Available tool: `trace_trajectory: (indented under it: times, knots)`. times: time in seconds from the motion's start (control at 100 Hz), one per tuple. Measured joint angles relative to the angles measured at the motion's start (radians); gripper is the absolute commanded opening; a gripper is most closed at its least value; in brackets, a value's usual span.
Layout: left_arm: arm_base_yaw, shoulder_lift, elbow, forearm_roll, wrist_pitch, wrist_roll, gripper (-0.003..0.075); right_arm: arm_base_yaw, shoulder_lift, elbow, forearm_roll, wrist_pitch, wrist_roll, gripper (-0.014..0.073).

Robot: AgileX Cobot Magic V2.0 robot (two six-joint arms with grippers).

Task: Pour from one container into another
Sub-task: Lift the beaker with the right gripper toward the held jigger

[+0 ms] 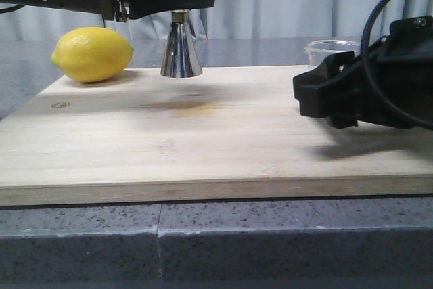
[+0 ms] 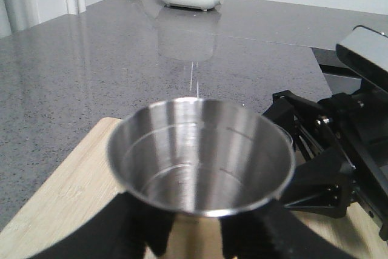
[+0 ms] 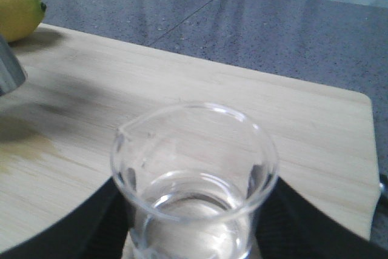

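Steel jigger [image 1: 180, 49] is held above the cutting board [image 1: 203, 133], just beside the lemon [image 1: 93, 53]. Left gripper [image 2: 194, 235] is clamped around the jigger below its rim — probably to steady it as the receiving vessel; the cup looks empty. Glass beaker [image 3: 194, 180] sits well apart from the lemon, toward the board's opposite end, held upright in the right gripper [image 1: 325, 96], fingers closed on its sides. Clear liquid shows in its base — kept level, apparently to avoid spilling before the pour.
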Motion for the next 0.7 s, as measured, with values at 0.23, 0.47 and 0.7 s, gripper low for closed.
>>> trace_trajectory:
  times: [0.23, 0.47, 0.7]
  knots:
    - [0.000, 0.000, 0.000, 0.000, 0.000, 0.000, 0.0259, 0.000, 0.000, 0.000, 0.000, 0.002, 0.002, 0.0258]
    - [0.000, 0.000, 0.000, 0.000, 0.000, 0.000, 0.0259, 0.000, -0.073, -0.036, 0.002, 0.119, 0.002, 0.0258]
    - [0.000, 0.000, 0.000, 0.000, 0.000, 0.000, 0.0259, 0.000, -0.208, -0.202, 0.002, 0.400, -0.040, 0.0258]
